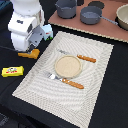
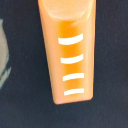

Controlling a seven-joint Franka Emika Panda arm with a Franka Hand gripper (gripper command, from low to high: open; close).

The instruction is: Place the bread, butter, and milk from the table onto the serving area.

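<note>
The bread [image 1: 29,53] is a golden-orange loaf lying on the black table [image 1: 15,95], just off the edge of the serving area on the exterior view's left. My gripper [image 1: 30,48] hangs right over it, jaws apart. In the wrist view the bread [image 2: 69,52] takes up the upper middle of the frame and no finger touches it. The butter [image 1: 12,71] is a flat yellow packet on the table, nearer the front. The milk [image 1: 47,32] is a white carton behind my arm, partly hidden. The serving area [image 1: 95,80] is a beige striped placemat.
On the placemat are a round tan plate [image 1: 67,65], a fork [image 1: 65,81] and a knife [image 1: 80,56] with orange-brown handles. A brown wooden board [image 1: 107,31] at the back carries grey pots [image 1: 90,14]. A pale bowl [image 1: 123,16] is at the far right.
</note>
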